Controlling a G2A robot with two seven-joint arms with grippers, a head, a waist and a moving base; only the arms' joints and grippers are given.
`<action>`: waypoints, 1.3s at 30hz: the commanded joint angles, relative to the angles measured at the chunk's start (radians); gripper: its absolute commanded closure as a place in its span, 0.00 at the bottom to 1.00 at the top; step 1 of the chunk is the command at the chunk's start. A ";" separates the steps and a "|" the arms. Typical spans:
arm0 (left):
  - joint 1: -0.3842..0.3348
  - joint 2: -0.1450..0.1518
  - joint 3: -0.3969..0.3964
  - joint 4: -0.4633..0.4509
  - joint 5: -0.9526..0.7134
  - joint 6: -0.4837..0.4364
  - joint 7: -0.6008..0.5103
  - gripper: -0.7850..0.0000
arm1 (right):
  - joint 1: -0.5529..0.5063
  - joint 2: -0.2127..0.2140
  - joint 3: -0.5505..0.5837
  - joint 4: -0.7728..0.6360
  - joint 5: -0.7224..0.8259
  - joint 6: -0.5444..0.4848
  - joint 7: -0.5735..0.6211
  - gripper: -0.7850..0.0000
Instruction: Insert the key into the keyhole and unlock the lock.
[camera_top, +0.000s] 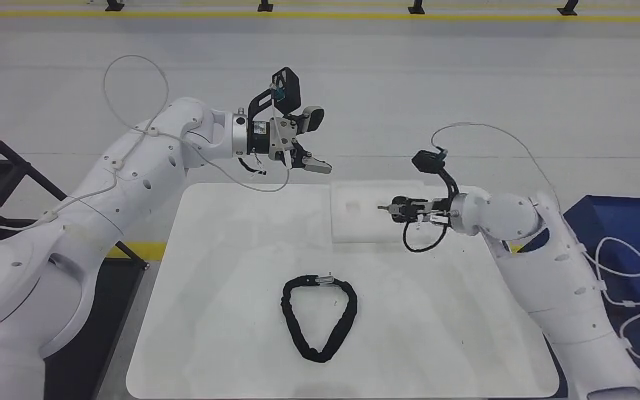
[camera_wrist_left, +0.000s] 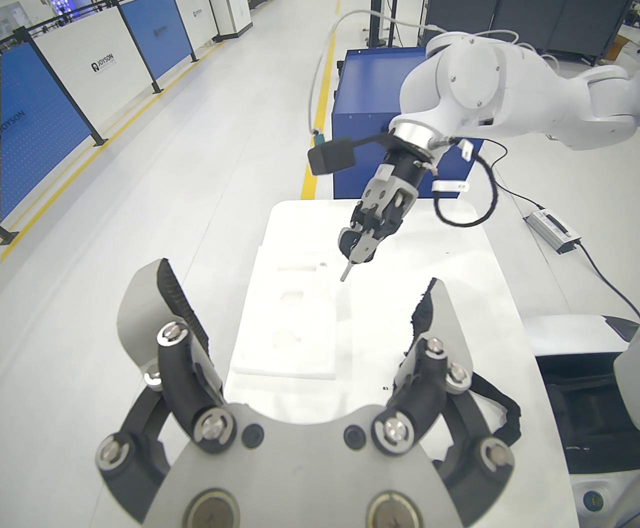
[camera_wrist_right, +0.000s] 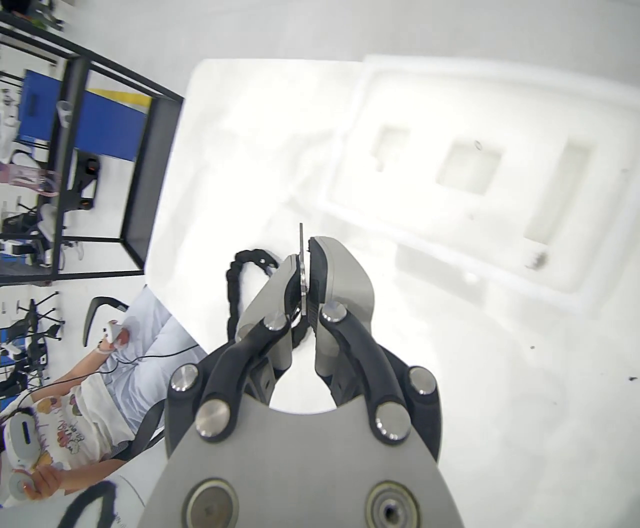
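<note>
My right tool (camera_top: 386, 208) is pinched tight on the key (camera_wrist_right: 302, 240). The flat head sits between the two pads and the thin blade pokes out past the fingertips. From above, that tool sits over the right part of the white foam tray (camera_top: 352, 222), with the blade pointing along the tray towards my other arm. Seen from my left wrist, the blade slants down at the tray beside one of its recesses (camera_wrist_left: 294, 294). I cannot tell whether the tip touches the foam.

My left tool (camera_top: 318, 166) is spread wide with nothing between its pads. It hangs in the air at the far edge of the worktop (camera_top: 220, 300), just off the tray's far left corner, and faces across at my right tool.

The lock (camera_top: 319, 318) is a black, fabric-covered loop lying flat on the worktop. It is closed into a rough ring, with its small metal part at the far side of the ring. It rests on the near middle of the worktop, well apart from the tray and from both tools. The keyhole is too small for me to make out.

The tray lies flat at the far middle of the worktop and has three shallow rectangular recesses cut in a row
</note>
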 joint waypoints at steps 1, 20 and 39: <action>0.000 0.000 0.000 0.000 0.000 0.000 0.000 0.00 | -0.040 0.007 0.047 -0.019 0.073 -0.052 -0.005 1.00; 0.000 0.000 0.000 0.000 0.000 0.000 0.000 0.00 | -0.164 0.024 0.182 -0.028 0.402 -0.378 -0.035 1.00; 0.130 0.005 -0.033 -0.010 0.122 0.052 0.036 0.00 | -0.164 0.024 0.182 -0.028 0.402 -0.378 -0.035 1.00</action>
